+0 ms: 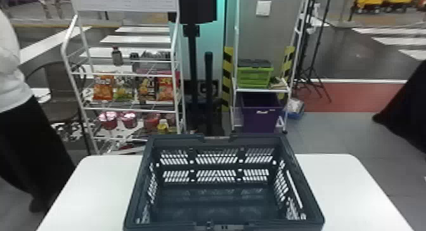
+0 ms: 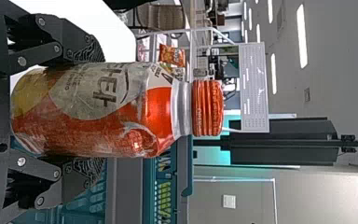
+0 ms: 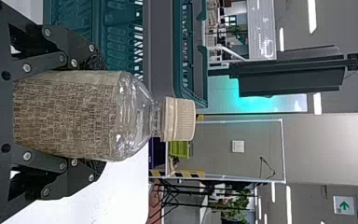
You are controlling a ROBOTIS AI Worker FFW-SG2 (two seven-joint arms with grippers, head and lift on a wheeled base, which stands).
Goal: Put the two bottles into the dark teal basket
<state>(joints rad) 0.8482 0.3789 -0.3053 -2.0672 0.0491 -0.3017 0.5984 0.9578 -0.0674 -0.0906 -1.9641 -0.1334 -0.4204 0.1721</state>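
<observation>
The dark teal basket (image 1: 218, 141) stands on the white table, its inside bare in the head view. In the left wrist view my left gripper (image 2: 86, 109) is shut on an orange bottle (image 2: 154, 116) with a ridged orange cap. My right gripper (image 3: 86, 114), in the right wrist view, is shut on a clear bottle (image 3: 133, 116) with a beige label and cream cap. Both bottles are held upright. Beyond each bottle part of the basket can be seen, with a gap to it that I cannot judge.
The white table (image 1: 342, 182) extends on both sides of the basket. Behind it stand a snack rack (image 1: 130, 109) at the left and a shelf with a green crate (image 1: 253, 77) and a purple bin (image 1: 261, 116).
</observation>
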